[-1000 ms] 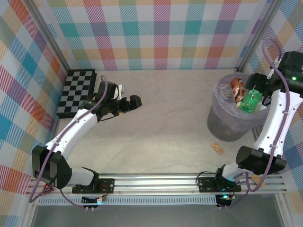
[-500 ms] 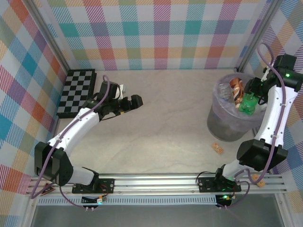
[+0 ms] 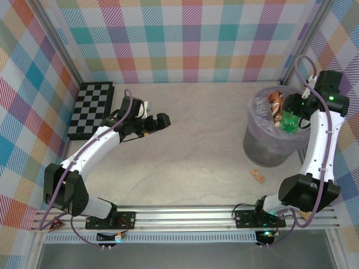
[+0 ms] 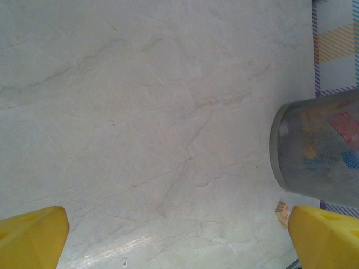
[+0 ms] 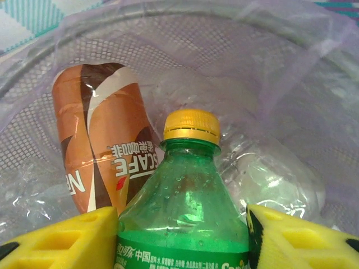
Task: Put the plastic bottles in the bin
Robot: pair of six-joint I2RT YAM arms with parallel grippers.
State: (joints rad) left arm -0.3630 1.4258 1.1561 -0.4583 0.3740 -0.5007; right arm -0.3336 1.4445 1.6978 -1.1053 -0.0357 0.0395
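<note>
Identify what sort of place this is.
Probably a robot test cell: plaid walls on metal posts, arms bolted to a rail, staged props like the chessboard and bin.

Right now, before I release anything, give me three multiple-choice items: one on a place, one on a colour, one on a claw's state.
1. Where is the green bottle? A on the chessboard; B between the fingers of the right claw, above the bin; C flat beside the chessboard.
2. Its cap is: A red; B yellow; C white.
3. The left claw is: A open, empty; B shut on a bottle; C shut, empty.
Answers: B, yellow fingers flank it over the bin; B, the cap is plainly yellow; A, its fingers stand wide apart over bare table.
</note>
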